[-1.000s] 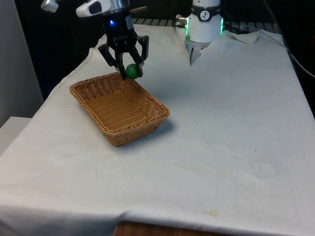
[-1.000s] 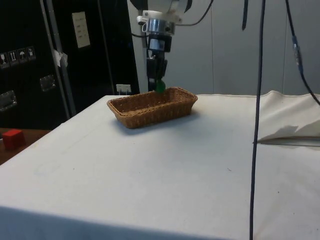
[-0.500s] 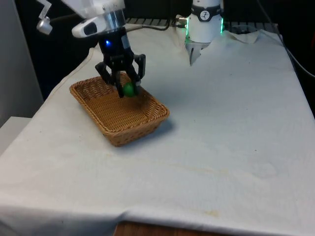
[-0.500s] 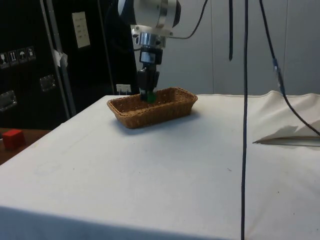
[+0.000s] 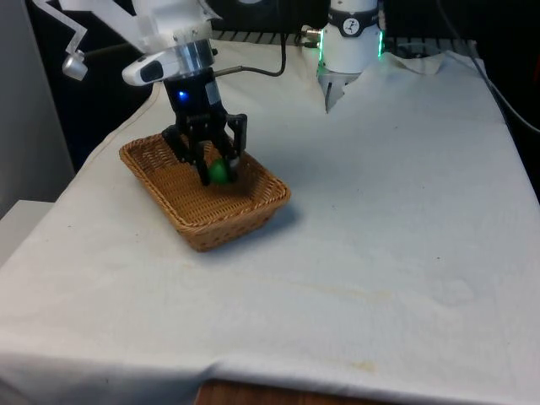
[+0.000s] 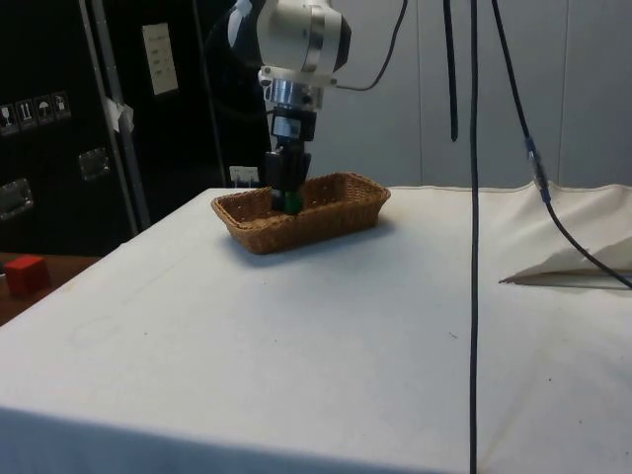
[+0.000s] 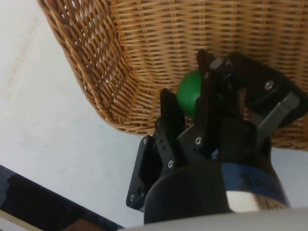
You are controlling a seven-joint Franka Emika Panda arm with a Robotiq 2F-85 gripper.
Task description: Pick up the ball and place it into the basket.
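Front view: pincer (image 5: 213, 169) is down inside the basket (image 5: 239, 218), fingers closed on the green ball (image 5: 219, 172), which sits between the tips just above the woven floor.

Risk, as I judge it: if the ball is let go from any height it could bounce or roll across the weave; a sideways pull-out with the fingers this low could catch a wall and drag the light basket across the cloth (image 5: 388, 211).

Room: basket walls lie close on either side of the pincer. Straight up is open. Side view shows the long rim (image 6: 296, 222) below the wrist.
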